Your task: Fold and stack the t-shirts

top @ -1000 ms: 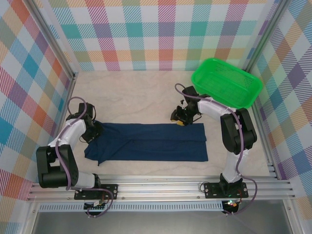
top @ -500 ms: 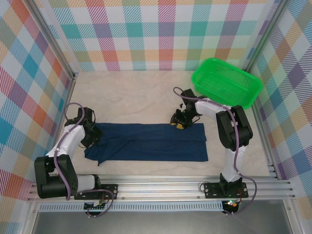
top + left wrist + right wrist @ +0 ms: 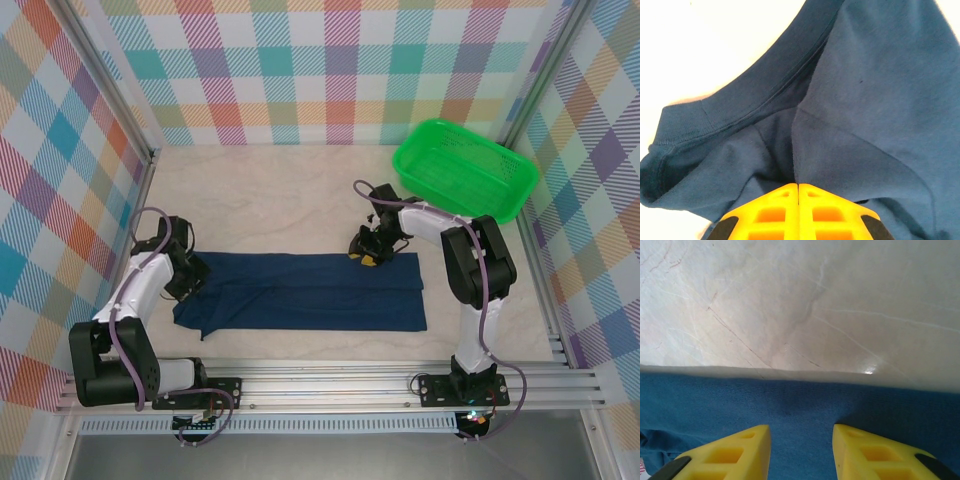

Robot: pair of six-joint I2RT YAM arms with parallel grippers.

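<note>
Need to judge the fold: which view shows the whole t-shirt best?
Top external: the entire t-shirt lies there as a long folded strip. Left wrist gives a close-up of one bunched end; right wrist, one straight edge.

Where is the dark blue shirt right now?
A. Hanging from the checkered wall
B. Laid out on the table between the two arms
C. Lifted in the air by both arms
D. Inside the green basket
B: the t-shirt lies as a long strip on the table, apart from the green basket in the far right corner.
</note>
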